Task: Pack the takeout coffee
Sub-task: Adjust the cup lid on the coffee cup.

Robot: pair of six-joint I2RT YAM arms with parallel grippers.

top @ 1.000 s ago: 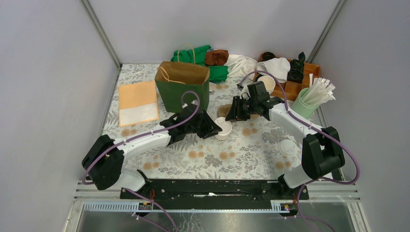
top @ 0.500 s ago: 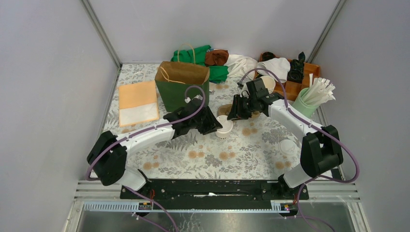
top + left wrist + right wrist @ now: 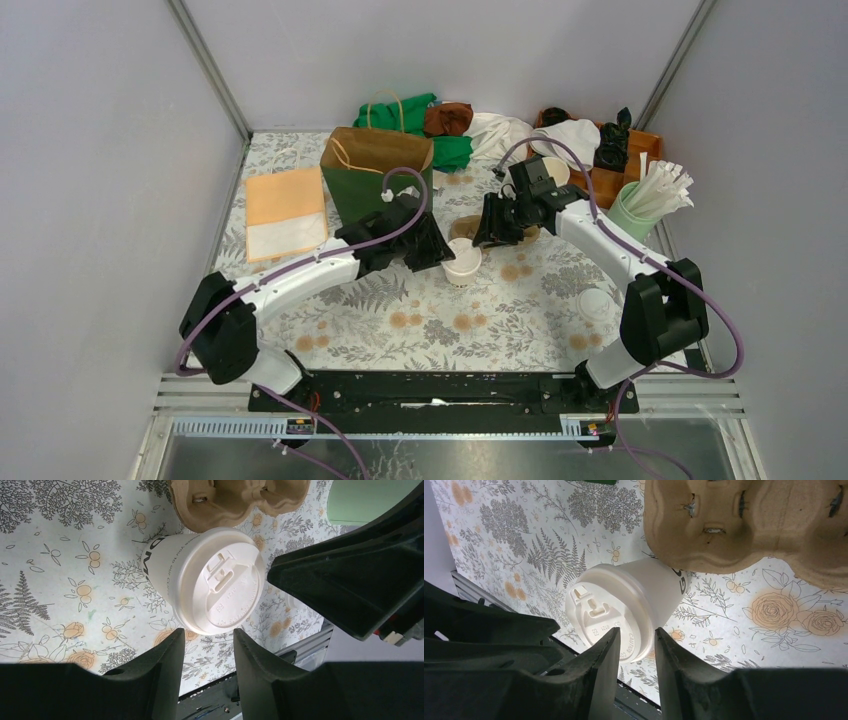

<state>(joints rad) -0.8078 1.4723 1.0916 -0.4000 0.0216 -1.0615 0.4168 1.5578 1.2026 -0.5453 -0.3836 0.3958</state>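
The takeout coffee [image 3: 462,266] stands upright mid-tabletop [image 3: 420,320], just near of the brown pulp carrier [image 3: 744,525]. The left fingers [image 3: 165,655] are parted and empty, their tips just left of it. The right fingers [image 3: 601,660], slightly apart, hold nothing and hover by the carrier, just right of the cup.

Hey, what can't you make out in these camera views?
- Cup contents: all views, the lid covers them.
- Cup's lettering: left wrist view, it curves out of sight.
- Carrier: both wrist views, cut off by the top edge; top view, mostly behind the right arm.
- Bag bottom: top view, hidden by its own front wall.
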